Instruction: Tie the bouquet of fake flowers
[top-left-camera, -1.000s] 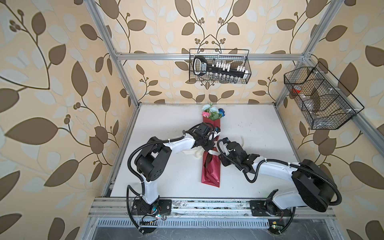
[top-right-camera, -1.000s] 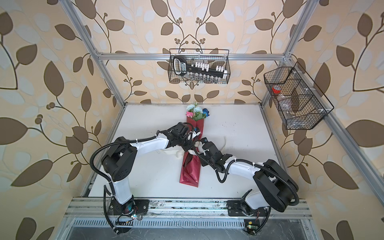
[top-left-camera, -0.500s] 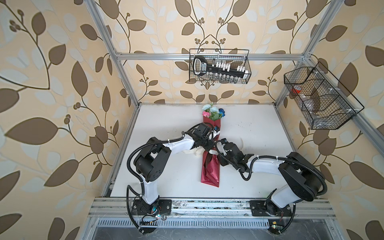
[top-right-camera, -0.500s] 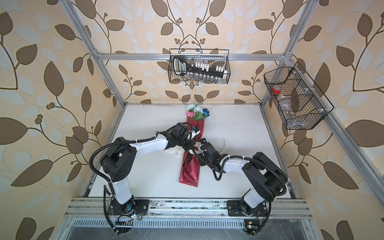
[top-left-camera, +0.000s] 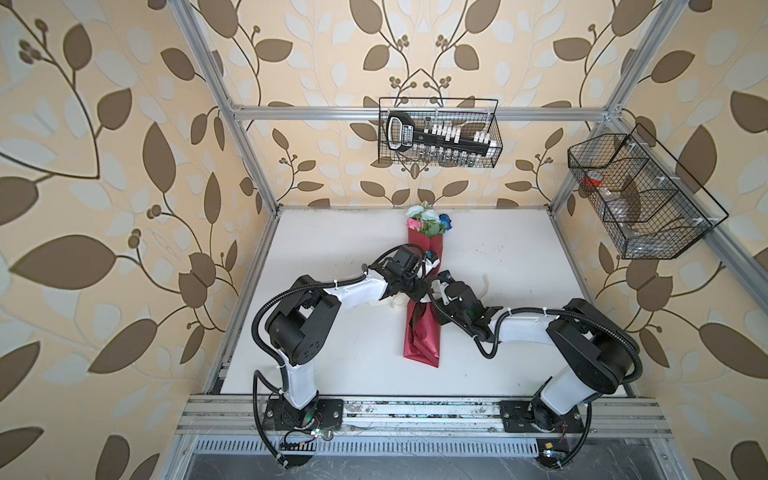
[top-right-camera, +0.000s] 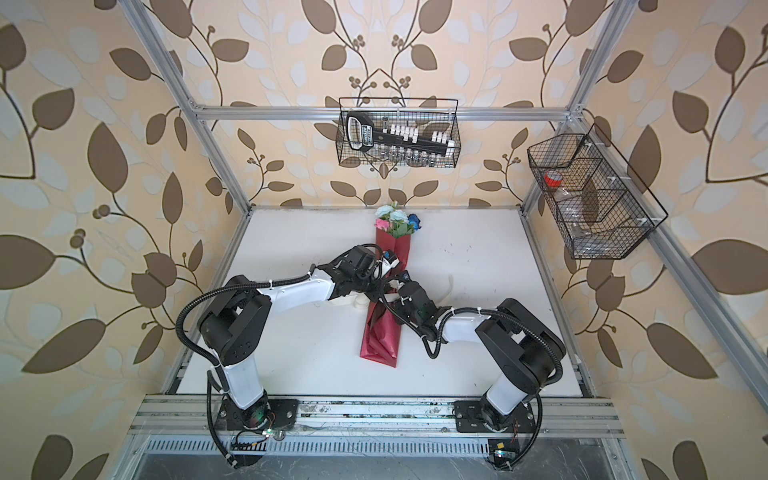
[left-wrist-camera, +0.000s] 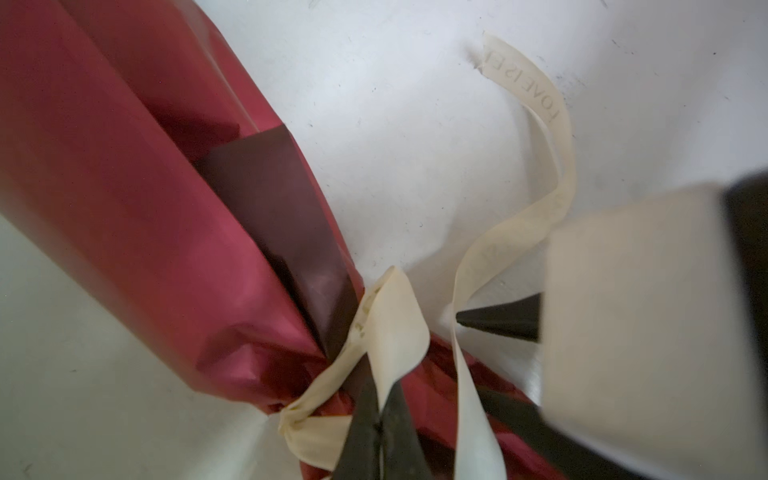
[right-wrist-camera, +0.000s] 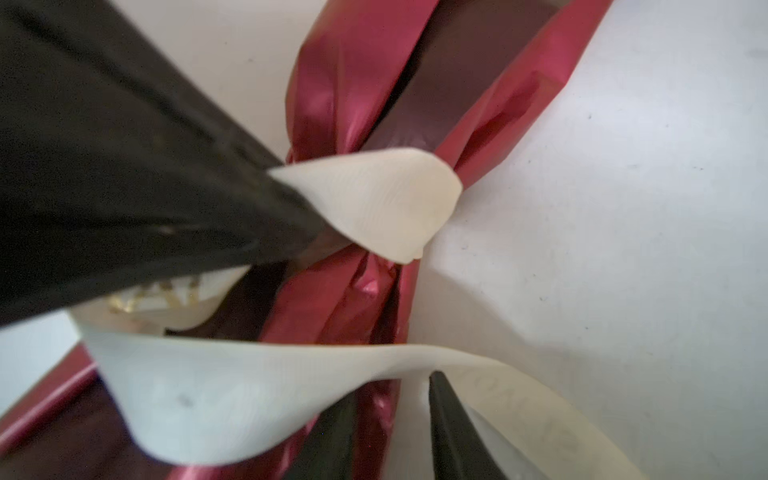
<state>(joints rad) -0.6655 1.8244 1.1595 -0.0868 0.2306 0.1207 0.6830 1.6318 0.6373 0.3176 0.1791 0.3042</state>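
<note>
The bouquet of fake flowers (top-left-camera: 428, 218) (top-right-camera: 395, 220) lies along the middle of the table, stems inside a shiny red wrapping (top-left-camera: 422, 336) (left-wrist-camera: 124, 199) (right-wrist-camera: 340, 95). A cream printed ribbon (left-wrist-camera: 390, 316) (right-wrist-camera: 374, 199) is pulled round the wrapping's pinched waist. My left gripper (left-wrist-camera: 380, 392) (top-left-camera: 415, 289) is shut on a loop of that ribbon. My right gripper (right-wrist-camera: 390, 411) (top-left-camera: 435, 287) sits close beside it, jaws a little apart. A ribbon strand (right-wrist-camera: 249, 386) runs across its fingertips. The ribbon's free tail (left-wrist-camera: 540, 108) (top-left-camera: 484, 284) curls over the table on the right.
A wire basket (top-left-camera: 438, 139) with a black tool rack hangs on the back wall. A second wire basket (top-left-camera: 631, 199) hangs on the right wall. Both arms cross over the white table (top-left-camera: 332, 257) at the bouquet's waist.
My right gripper has moved down a little at the bouquet's waist and onto the ribbon, and its jaws have narrowed. My left gripper keeps its hold in place.
</note>
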